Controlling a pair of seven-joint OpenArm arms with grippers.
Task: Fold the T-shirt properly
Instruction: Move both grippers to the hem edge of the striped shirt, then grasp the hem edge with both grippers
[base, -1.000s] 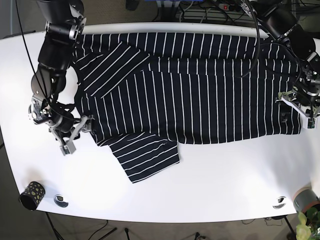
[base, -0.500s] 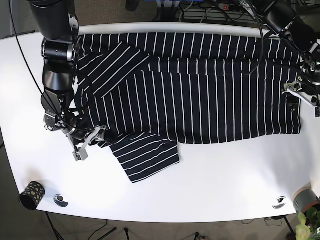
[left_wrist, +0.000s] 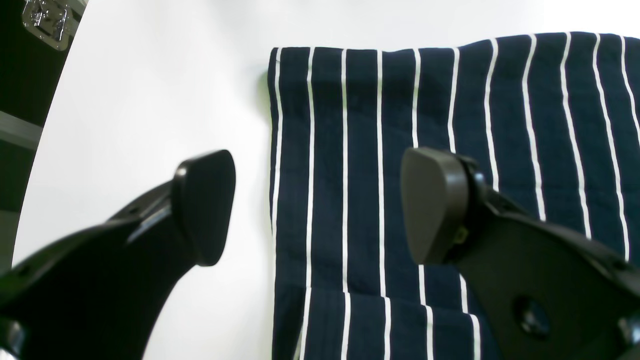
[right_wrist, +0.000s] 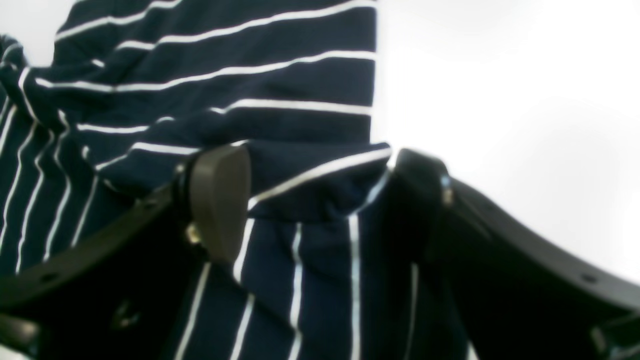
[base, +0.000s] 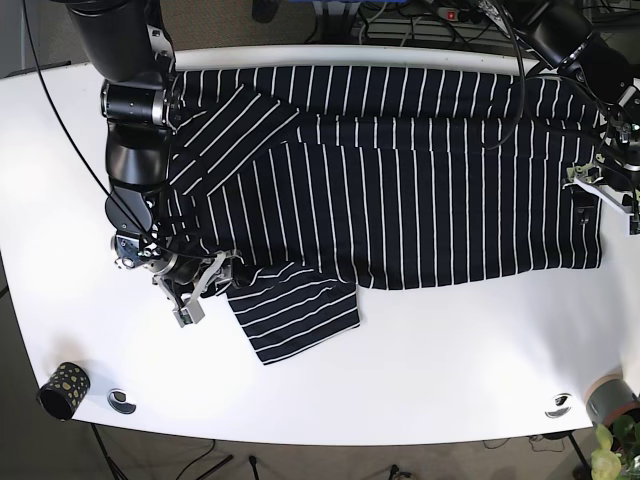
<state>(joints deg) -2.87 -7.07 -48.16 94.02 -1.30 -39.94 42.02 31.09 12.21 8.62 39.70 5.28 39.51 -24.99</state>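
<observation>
The T-shirt (base: 400, 170) lies spread on the white worktop (base: 420, 370), one sleeve (base: 295, 310) sticking out at the near edge. The right pincer (right_wrist: 320, 200) gapes wide, sleeve cloth bunched between its jaws, not yet pinched. The left pincer (left_wrist: 320, 205) gapes too, hovering well above the hem (left_wrist: 275, 150). This looks like the grasping step; next, both should close.

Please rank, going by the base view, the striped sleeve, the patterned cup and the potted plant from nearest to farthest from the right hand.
From the right hand:
1. Striped sleeve of the T-shirt, right beside the hand at the table's front edge side.
2. Patterned cup, at the near left corner of the view.
3. Potted plant, at the far opposite corner, lower right of the view.
</observation>
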